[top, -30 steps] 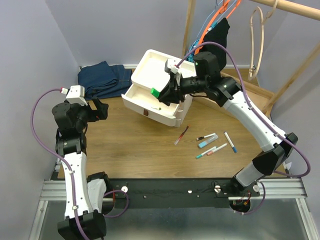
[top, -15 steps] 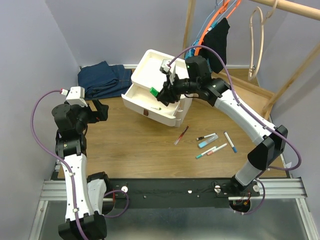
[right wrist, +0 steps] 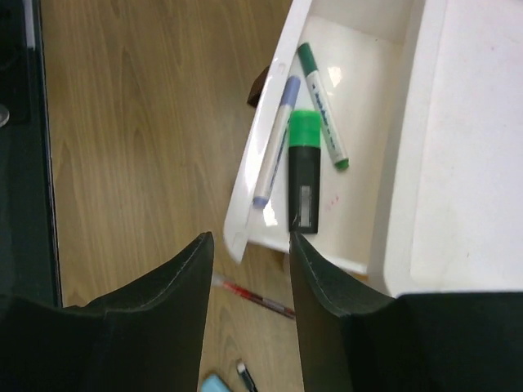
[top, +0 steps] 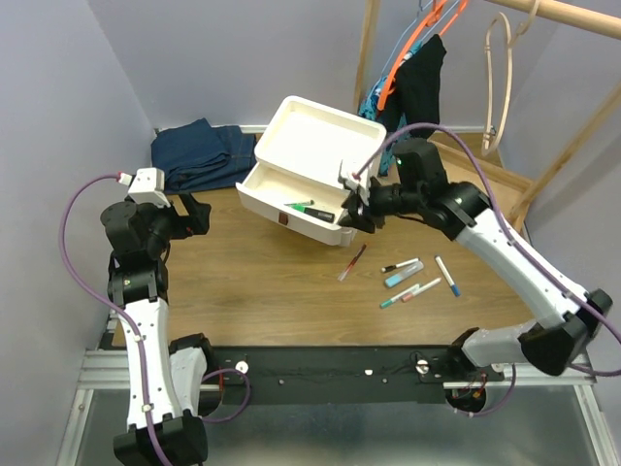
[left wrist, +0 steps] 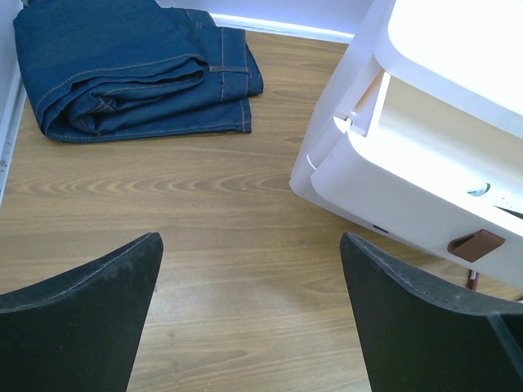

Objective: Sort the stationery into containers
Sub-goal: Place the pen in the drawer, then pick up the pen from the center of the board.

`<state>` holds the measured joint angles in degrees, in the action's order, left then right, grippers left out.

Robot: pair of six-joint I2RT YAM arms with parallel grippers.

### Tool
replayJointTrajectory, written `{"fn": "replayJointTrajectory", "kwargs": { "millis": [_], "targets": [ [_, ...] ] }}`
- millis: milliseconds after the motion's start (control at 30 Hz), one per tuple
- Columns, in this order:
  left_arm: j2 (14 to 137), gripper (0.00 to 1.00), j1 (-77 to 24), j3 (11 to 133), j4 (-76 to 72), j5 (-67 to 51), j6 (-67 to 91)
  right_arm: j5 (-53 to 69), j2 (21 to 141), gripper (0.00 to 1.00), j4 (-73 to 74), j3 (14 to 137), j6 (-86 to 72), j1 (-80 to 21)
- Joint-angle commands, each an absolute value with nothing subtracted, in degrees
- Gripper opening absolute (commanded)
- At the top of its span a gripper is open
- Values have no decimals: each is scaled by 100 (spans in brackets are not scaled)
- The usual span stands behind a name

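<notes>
We see the black-green marker lying in the open drawer. Right gripper hovers above it, fingers narrowly parted, empty; left gripper gapes wide over the table.

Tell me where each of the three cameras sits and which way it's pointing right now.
Top external: above and behind the arm bases, looking down on the table; both arms show.
Left wrist: low on the left arm, facing folded jeans and the white drawer stack; its open left gripper shows.
Right wrist: looking straight down into the open drawer at the black-green marker; right gripper shows.
Shared: all see the drawer stack; top and right wrist see the red pen.
</notes>
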<state>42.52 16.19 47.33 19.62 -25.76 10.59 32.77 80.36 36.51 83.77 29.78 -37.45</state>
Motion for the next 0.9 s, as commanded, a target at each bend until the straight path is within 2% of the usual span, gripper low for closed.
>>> {"fn": "replayJointTrajectory", "kwargs": {
  "millis": [0,167,333,633,867],
  "targets": [
    [4166,99,1670,4693,1969,-2602,993,2770,7200,46,5376,7543,4823,-3762],
    [4166,99,1661,4614,1899,-2654,1037,1996,6400,44,6161,6067,6290,-3674],
    [4157,99,1661,4596,1933,-2689,1081,1547,6293,44,5942,5038,6671,-3630],
    [4131,99,1670,4649,2171,-2646,958,1363,6890,44,5195,4518,7048,-3349],
    [4113,99,1687,4676,2355,-2558,835,1494,7848,43,4861,4798,7557,-2507]
  ]
}}
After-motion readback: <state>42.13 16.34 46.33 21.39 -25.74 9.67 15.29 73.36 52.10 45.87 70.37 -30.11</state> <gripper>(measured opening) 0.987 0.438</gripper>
